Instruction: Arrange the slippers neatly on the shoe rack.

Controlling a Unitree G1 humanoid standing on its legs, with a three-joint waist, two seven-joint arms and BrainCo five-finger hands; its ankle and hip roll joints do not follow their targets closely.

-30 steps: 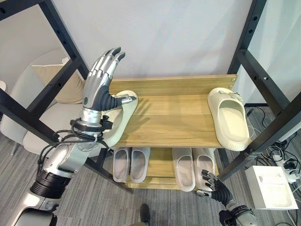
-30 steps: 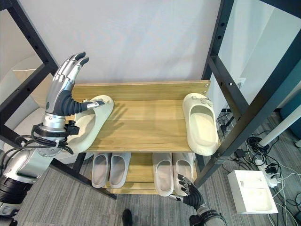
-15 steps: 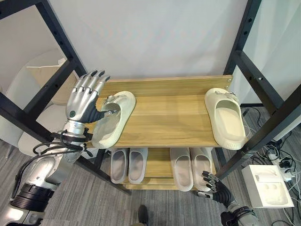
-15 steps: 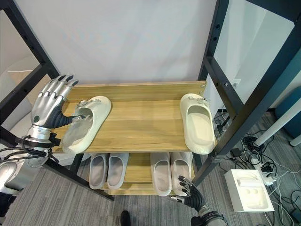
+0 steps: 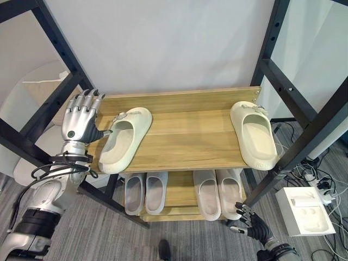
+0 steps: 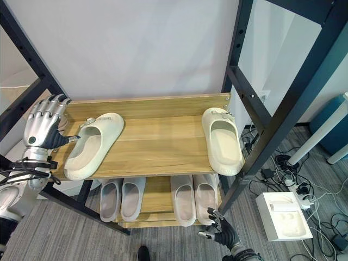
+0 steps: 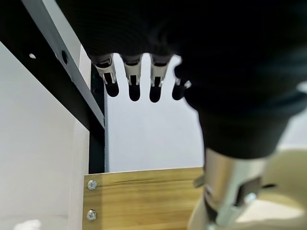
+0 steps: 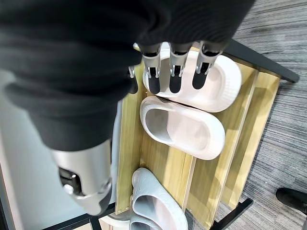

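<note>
Two cream slippers sit on the top shelf [image 5: 185, 147] of the shoe rack, well apart. The left slipper [image 5: 125, 138] lies askew at the left end, heel angled toward the front corner. The right slipper [image 5: 254, 133] lies at the right end, its heel just past the front edge.

Your left hand [image 5: 80, 117] hangs just beside the left slipper's outer edge, fingers straight and spread, holding nothing; the thumb points at the slipper, contact not resolvable. Your right hand [image 5: 249, 224] is low by the bottom shelf, fingers relaxed, empty, near the white pair [image 8: 184, 127] and grey pair [image 5: 145, 193] stored there.

Handling estimate: moulded foam, so light, springy, non-fragile, and likely to skate on the smooth wood. Pinch the thick side wall or the strap over the toe opening, thumb inside. For small corrections, push the heel with flat fingers.
</note>
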